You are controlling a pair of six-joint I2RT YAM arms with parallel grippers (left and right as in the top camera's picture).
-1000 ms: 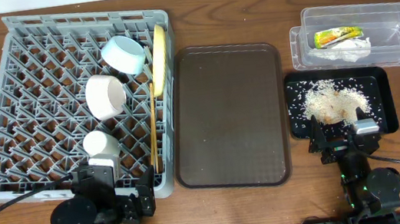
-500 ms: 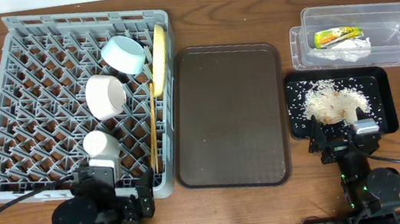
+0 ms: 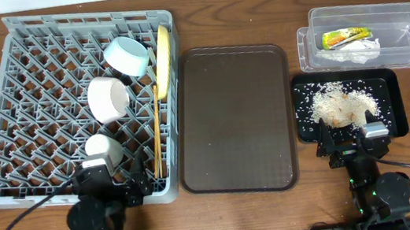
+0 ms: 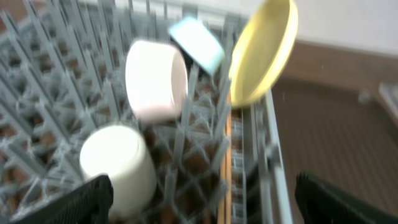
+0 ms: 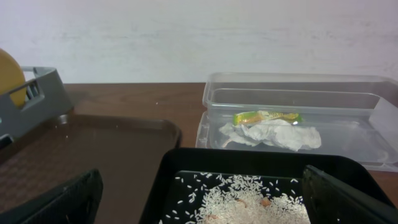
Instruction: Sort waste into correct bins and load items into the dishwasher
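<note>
The grey dish rack [image 3: 35,90] holds the light-blue bowl [image 3: 126,55], white bowl [image 3: 108,97], small white cup [image 3: 103,150], pale-yellow plate [image 3: 163,52] on edge and wooden chopsticks [image 3: 157,133]. In the left wrist view I see the cup [image 4: 118,165], white bowl [image 4: 155,79], blue bowl [image 4: 197,43], plate [image 4: 262,50] and chopsticks [image 4: 228,155]. The clear tub [image 3: 367,34] holds the snack wrapper [image 3: 345,35] and white tissue [image 3: 358,50]. The black tray [image 3: 389,98] holds rice [image 3: 340,105]. My left gripper [image 3: 112,184] is open at the rack's near edge. My right gripper [image 3: 352,143] is open, empty, before the black tray.
A large dark brown serving tray [image 3: 235,117] lies between the rack and the bins. In the right wrist view the tub [image 5: 298,118], black tray [image 5: 186,162] with rice [image 5: 261,199] and brown tray [image 5: 81,149] show. Both arm bases stand at the table's front edge.
My left arm has shifted and turned a little toward the rack's near edge. The right arm and all objects have not moved.
</note>
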